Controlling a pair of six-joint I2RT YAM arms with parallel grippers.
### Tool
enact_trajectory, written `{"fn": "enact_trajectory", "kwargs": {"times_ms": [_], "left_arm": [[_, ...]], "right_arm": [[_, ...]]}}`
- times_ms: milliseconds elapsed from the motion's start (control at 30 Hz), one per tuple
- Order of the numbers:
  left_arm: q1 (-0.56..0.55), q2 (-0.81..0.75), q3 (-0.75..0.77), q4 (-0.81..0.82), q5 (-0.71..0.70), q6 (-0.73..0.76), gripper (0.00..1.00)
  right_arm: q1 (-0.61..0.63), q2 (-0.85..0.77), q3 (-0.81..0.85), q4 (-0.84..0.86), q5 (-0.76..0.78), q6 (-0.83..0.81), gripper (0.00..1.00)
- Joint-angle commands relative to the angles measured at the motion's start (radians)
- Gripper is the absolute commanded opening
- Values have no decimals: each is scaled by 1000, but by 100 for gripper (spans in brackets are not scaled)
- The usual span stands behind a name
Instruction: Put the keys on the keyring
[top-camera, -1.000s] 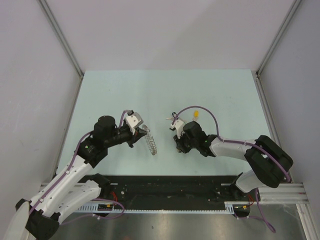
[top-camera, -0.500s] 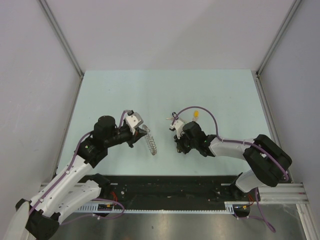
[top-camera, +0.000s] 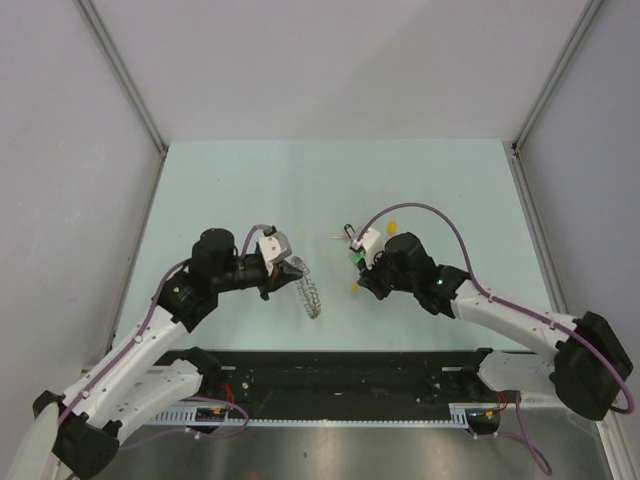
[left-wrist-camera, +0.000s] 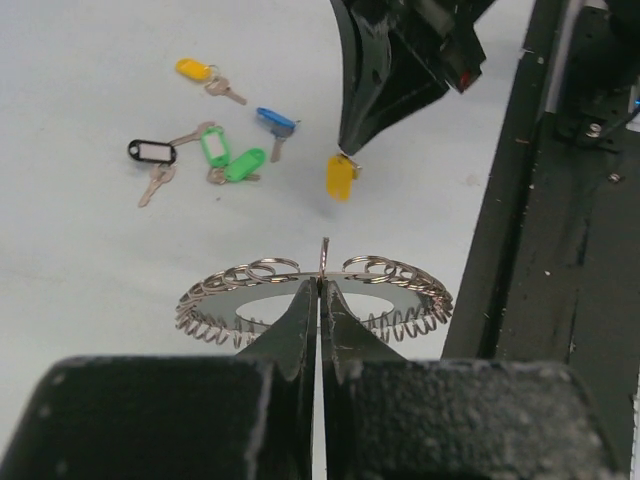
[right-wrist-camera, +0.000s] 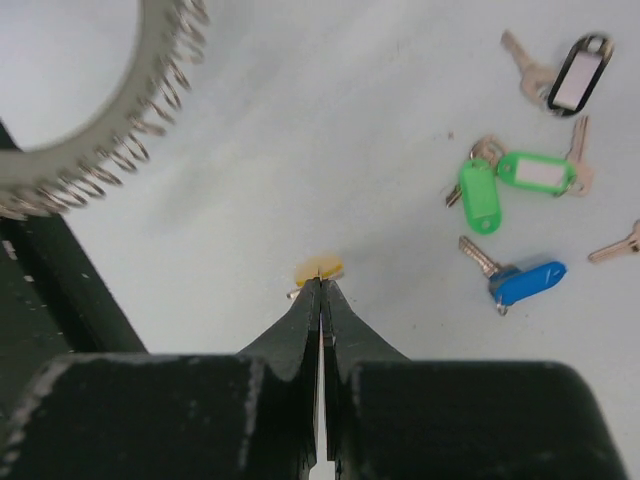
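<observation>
Left gripper (left-wrist-camera: 320, 285) jaws are closed on the rim of the keyring (left-wrist-camera: 400, 278). Right gripper (right-wrist-camera: 320, 287) jaws are closed on a yellow key (right-wrist-camera: 318, 268). The keyring, a silver coiled-wire hoop, is held above the table (top-camera: 250, 190) between the arms. Green keys (right-wrist-camera: 478, 195), a blue key (right-wrist-camera: 528, 282) and a black key (right-wrist-camera: 578, 72) lie on the table nearby. The tag inserts are blank.

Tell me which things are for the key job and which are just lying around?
For the job: keyring in the left gripper; yellow key in the right gripper; green keys, blue key, black key and second yellow key on the table.
Not for the job: black rail, purple cable.
</observation>
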Motion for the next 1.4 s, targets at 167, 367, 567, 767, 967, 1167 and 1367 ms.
{"fn": "enact_trajectory", "kwargs": {"times_ms": [167,367,567,767,967,1167,1367], "left_arm": [[-119,142,220,-91,143,188,0],[-147,230,315,-111,147,242,0],[-150,228,272,-58,170,215,0],[-150,192,206,10,209,172,0],[-152,155,163,51,223,149,0],[-155,150,149,68,221,141,0],[-161,144,143,65,204,150,0]], "right_arm": [[72,-204,213,-213,-39,-104,0],[95,-270,284,-284,-70,-177,0],[161,-298,281,-296,-28,-230,0],[236,-291,283,-278,27,-260,0],[299,-287,289,-256,94,-282,0],[321,-258,303,-240,117,-297,0],[322,-250,307,-218,124,-297,0]]}}
